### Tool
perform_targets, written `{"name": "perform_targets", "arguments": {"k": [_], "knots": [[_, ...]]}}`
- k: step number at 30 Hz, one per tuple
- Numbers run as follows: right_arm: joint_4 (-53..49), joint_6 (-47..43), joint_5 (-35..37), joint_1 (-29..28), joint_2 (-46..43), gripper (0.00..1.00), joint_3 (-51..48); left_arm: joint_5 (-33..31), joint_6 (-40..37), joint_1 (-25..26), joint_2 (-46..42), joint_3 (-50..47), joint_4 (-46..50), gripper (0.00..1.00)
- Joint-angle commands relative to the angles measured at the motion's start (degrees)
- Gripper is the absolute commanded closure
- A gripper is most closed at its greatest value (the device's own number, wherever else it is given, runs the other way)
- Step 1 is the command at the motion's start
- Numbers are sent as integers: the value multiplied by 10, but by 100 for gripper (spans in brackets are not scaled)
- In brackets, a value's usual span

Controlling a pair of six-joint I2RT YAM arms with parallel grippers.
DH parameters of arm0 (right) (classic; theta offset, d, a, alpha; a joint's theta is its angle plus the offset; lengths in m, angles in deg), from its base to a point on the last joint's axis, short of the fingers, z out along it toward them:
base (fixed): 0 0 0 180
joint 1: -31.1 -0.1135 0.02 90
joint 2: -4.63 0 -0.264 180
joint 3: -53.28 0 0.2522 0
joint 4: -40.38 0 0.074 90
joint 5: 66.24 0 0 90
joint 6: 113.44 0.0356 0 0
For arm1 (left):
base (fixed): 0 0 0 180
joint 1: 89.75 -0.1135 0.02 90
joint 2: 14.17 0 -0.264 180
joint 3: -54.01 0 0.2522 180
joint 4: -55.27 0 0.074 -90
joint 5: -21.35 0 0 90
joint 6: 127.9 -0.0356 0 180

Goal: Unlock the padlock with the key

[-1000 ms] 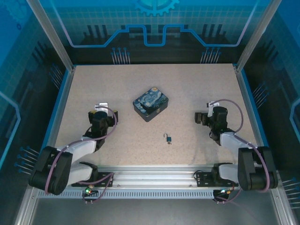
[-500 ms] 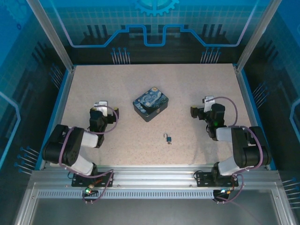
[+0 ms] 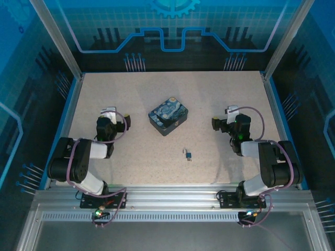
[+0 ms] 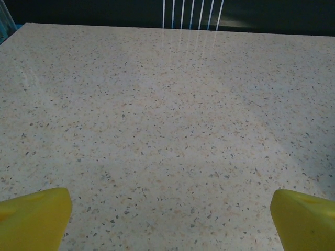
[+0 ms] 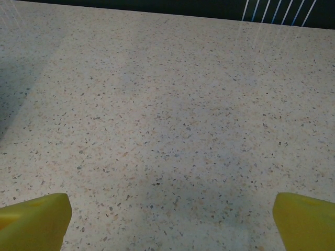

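The tiny blue metal padlock (image 3: 186,153) lies just below centre of the overhead frame on the speckled beige worktop (image 3: 131,162), the thin dark metal key (image 3: 189,159) a speck touching or just beside it. The left tool (image 3: 109,112), mid-left, and right tool (image 3: 231,112), mid-right, are spread and empty, well apart from both. An off-centre pinch could skid either piece away.

1. Two yellow fingertips (image 4: 32,215) poke in at the bottom corners, one on each side, so the left arm's jaws stand wide apart.
2. Between and beyond them stretches a pale surface (image 4: 167,115), flecked all over with small dark and tan specks.
3. Along its far edge runs a dark wall (image 4: 78,10) with thin white stripes (image 4: 191,13), and their gleam falls on the surface just below.
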Motion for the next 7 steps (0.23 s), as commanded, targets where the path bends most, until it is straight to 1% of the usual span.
{"name": "perform_targets", "arguments": {"k": [1,7], "knots": [[6,-8,6,-6,4,0,7,14,5,-3,-6,5,3,1],[6,-8,8,-7,4,0,7,15,5,-3,-5,5,3,1]]}}
